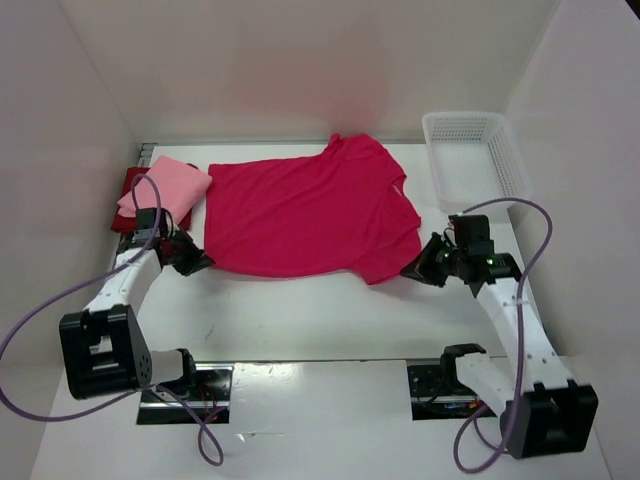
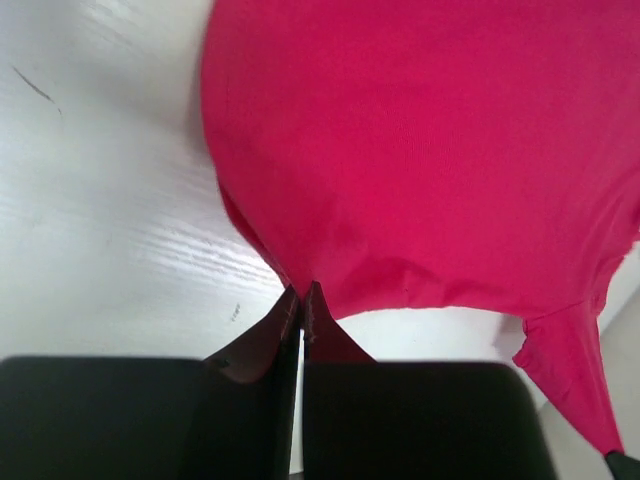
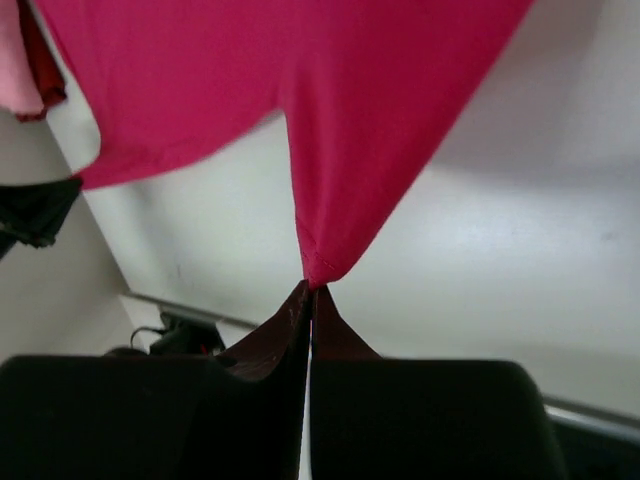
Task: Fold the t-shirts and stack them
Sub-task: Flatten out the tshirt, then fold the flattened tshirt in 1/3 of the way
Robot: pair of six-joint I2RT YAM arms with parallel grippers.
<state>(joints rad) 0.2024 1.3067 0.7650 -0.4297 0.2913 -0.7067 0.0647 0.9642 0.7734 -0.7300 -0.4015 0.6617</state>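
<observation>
Magenta knit fills most of my views: the bright magenta-pink t-shirt (image 1: pixel 310 210) is spread wide across the middle of the white table (image 1: pixel 300 315). Its surface is smooth and matte, with soft ripples along the near edge. At the far left, the light pink t-shirt (image 1: pixel 165 185) sits folded into a neat slab on top of the dark red t-shirt (image 1: pixel 121 222), whose edges show beneath it. A white plastic mesh basket (image 1: pixel 470 118) stands at the far right corner, apart from the cloth.

My left gripper (image 1: pixel 195 262) is at the shirt's near-left corner. In the left wrist view its dark fingers (image 2: pixel 285 330) are pressed together on a pinch of fabric, which puckers into small creases there. My right gripper (image 1: pixel 412 270) is at the near-right corner, clamped the same way. In the right wrist view the cloth is drawn to a sharp point at the closed tips.
</observation>
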